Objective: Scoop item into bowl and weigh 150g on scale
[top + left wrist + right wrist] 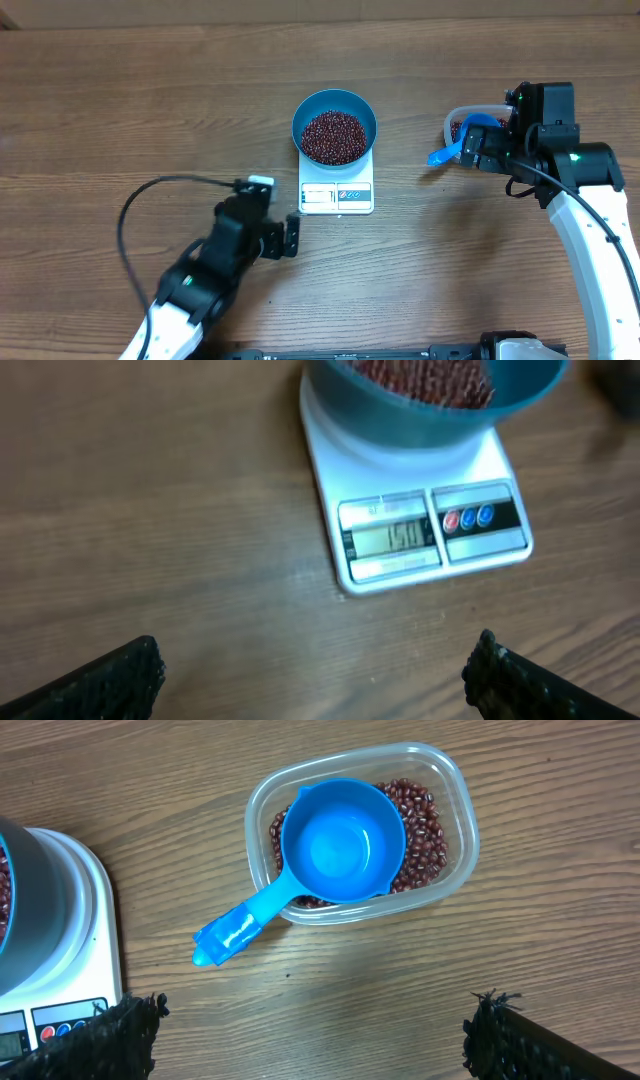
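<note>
The deep blue bowl (303, 113) holds a heap of dark red-brown beans (334, 137) and stands on the white scale (336, 196), whose lit display (392, 538) faces the front. My left gripper (315, 682) hovers open over bare wood just in front of the scale, with nothing between its fingers. My right gripper (310, 1042) is also open and empty, near a clear tub (458, 815). More beans (428, 832) lie in the tub, and a small blue scoop (340, 842) rests on them with its handle over the rim.
The tub (455, 122) and scoop (443, 154) sit to the right of the scale, under my right gripper (482, 148). A black cable (135, 205) loops left of my left gripper (280, 232). Bare wooden table surrounds everything.
</note>
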`<state>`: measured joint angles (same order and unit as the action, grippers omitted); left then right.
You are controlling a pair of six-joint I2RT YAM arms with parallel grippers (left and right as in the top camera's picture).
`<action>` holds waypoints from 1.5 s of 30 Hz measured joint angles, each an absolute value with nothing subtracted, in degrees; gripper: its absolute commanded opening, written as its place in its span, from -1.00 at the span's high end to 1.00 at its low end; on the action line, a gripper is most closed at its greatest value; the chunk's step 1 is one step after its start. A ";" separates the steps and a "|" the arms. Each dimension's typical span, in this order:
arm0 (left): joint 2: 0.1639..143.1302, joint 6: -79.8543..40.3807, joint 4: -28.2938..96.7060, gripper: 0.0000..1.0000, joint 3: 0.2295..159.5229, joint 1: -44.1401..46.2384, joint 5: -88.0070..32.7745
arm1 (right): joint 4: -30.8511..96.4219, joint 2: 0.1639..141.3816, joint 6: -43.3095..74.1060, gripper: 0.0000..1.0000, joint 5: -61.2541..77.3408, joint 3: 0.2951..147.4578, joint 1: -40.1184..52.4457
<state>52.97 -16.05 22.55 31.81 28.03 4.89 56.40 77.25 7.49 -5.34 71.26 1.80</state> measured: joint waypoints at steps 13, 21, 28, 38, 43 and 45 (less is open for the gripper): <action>33.12 -3.44 1.50 -0.99 17.76 14.98 -1.48 | 56.40 77.25 7.44 -1.00 -5.37 71.26 1.80; 21.58 0.25 -17.41 -0.99 7.07 10.46 -2.44 | 56.42 77.25 7.46 -1.00 -5.34 71.26 1.80; 13.34 1.89 -24.69 -0.99 0.62 8.43 -2.44 | 56.40 77.25 7.46 -1.00 -5.34 71.26 1.80; 4.60 4.12 -9.78 -0.99 0.49 5.52 -2.66 | 56.40 77.25 7.46 -1.00 -5.34 71.29 1.80; 0.93 4.56 -3.64 -0.99 0.47 3.36 -3.70 | 56.40 77.25 7.44 -1.00 -5.34 71.31 1.80; 0.86 4.69 -2.09 -0.99 0.47 2.44 -4.34 | 56.40 77.25 7.44 -1.00 -5.34 71.31 1.80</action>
<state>0.86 4.69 -2.09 0.47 2.44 -4.34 56.40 77.25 7.44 -5.34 71.31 1.80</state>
